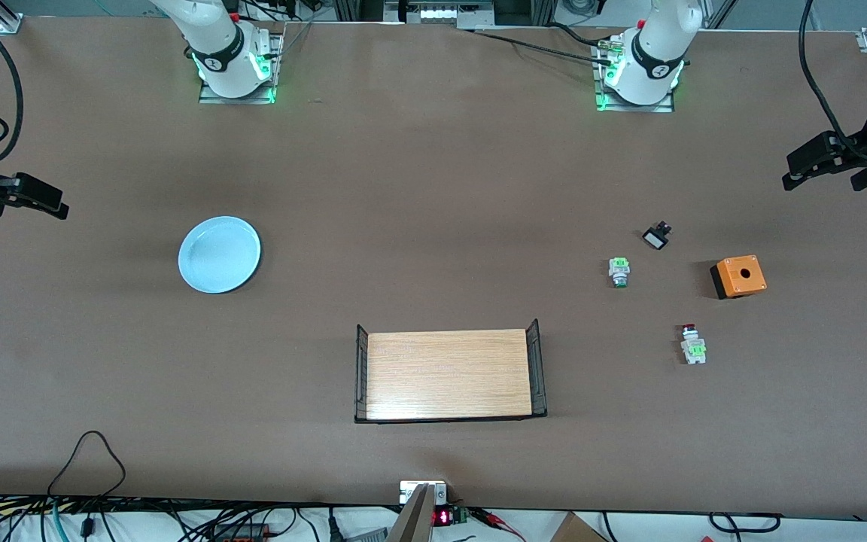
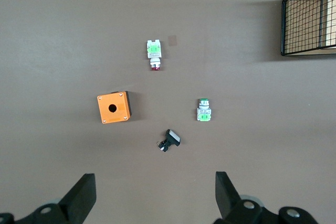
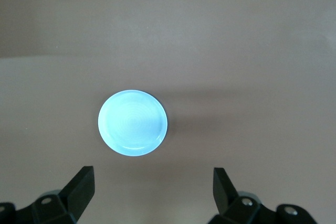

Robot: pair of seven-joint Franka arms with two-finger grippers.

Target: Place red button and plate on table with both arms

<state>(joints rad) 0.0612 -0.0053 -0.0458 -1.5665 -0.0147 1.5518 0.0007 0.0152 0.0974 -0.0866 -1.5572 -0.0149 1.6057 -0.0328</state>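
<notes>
The red button [image 1: 692, 345] lies on its side on the brown table [image 1: 433, 188] toward the left arm's end; it also shows in the left wrist view [image 2: 154, 56]. The pale blue plate [image 1: 219, 254] sits flat on the table toward the right arm's end and shows in the right wrist view [image 3: 133, 122]. My left gripper [image 1: 789, 172] hangs open and empty above the table's end, apart from the buttons; its own view [image 2: 155, 182] shows the wide gap. My right gripper [image 1: 57, 203] is open and empty above the other end, apart from the plate, as its own view [image 3: 153, 174] shows.
A green-capped button [image 1: 619, 272], a small black part [image 1: 657, 236] and an orange box with a hole [image 1: 738, 276] lie close to the red button, farther from the front camera. A wooden tray with black wire ends [image 1: 448, 374] stands at the middle, near the front edge.
</notes>
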